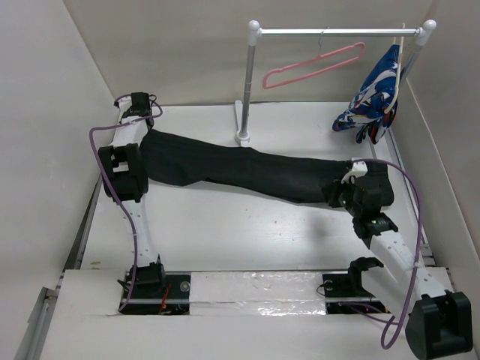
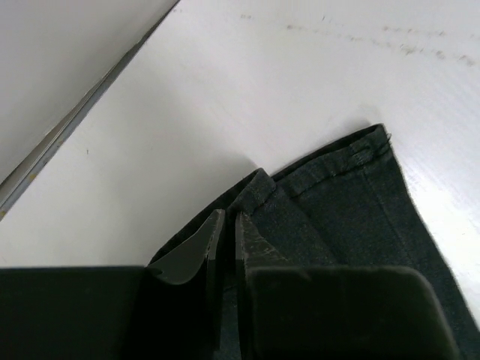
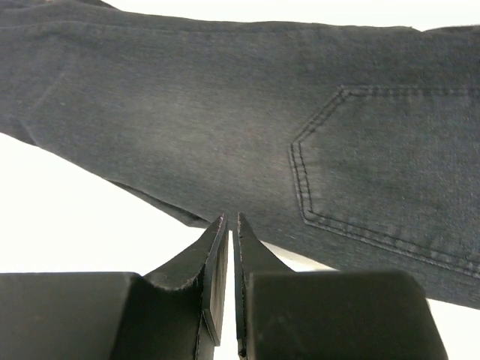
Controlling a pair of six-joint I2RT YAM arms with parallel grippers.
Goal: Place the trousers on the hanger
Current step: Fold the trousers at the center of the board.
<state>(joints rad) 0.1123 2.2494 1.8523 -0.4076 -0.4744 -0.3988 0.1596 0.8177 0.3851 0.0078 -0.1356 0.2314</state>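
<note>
Where the left hand point(image 2: 227, 225) pinches, the trousers point(image 2: 337, 202) end.

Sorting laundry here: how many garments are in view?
2: long black fabric trousers lie flat across the white table; a blue-white-red patterned garment hangs at the right end of the silver rail. Folds could hide more.

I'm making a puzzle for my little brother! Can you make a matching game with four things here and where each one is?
Things:
1. long black soft trousers
2. thin pink triangular hanger
3. blue-white-red patterned garment
4. white-and-silver rail stand

Places:
A. hangs at the rail's right end
B. stands at the far side of the white table
C. lies stretched across the table
D. hangs tilted near the rail's middle

Pairs: 1-C, 2-D, 3-A, 4-B
</note>
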